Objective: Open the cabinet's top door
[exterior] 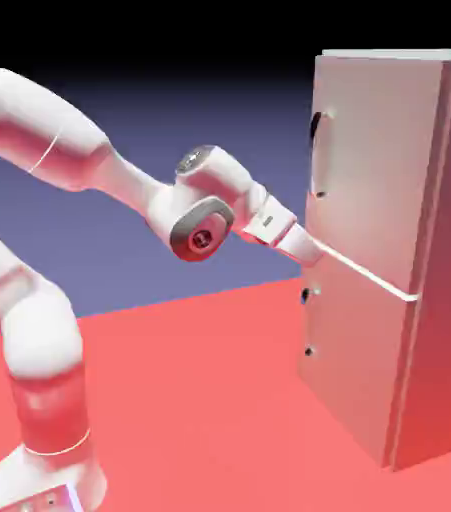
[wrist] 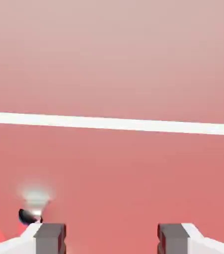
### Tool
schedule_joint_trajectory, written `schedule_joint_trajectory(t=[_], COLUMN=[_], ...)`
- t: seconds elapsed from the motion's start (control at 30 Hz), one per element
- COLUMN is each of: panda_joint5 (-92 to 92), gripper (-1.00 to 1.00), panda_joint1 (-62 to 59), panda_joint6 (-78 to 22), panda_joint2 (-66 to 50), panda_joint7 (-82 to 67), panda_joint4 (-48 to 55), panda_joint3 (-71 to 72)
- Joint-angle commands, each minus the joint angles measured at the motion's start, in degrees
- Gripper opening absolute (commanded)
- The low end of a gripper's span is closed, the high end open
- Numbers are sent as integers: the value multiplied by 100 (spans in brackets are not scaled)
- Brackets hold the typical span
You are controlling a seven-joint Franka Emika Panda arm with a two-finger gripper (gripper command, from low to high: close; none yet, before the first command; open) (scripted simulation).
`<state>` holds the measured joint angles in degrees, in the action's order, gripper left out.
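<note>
So in the exterior view, going left to right: the arm comes up from the lower left and the pincer (exterior: 312, 252) is poked right up against the front of the cabinet (exterior: 439, 250), at about the seam between the two panels. The hand view agrees: both grey fingertips (wrist: 50, 238) sit well apart with nothing between them, so it's open and empty, and all it sees is flat panel with the pale seam line (wrist: 112, 124) running across, plus one small dark knob (wrist: 30, 216) just off the left fingertip.

The top door (exterior: 379, 160) is the panel above the pincer. Its handle (exterior: 318, 155), a dark curved bar running vertically, sits near the door's left edge and clearly higher than the fingers. My read: the pincer is too low, needs to go up, and should straddle that upright bar.
</note>
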<state>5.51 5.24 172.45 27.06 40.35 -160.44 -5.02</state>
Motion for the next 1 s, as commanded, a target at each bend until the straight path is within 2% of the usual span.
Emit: schedule_joint_trajectory(t=[0.0,0.97], panda_joint5=[205,6132], gripper=[0,0], panda_joint1=[169,5064], panda_joint6=[-58,-1733], panda_joint2=[-208,-6231], panda_joint7=[-78,-2347], panda_joint4=[21,629], panda_joint3=[-186,-5582])
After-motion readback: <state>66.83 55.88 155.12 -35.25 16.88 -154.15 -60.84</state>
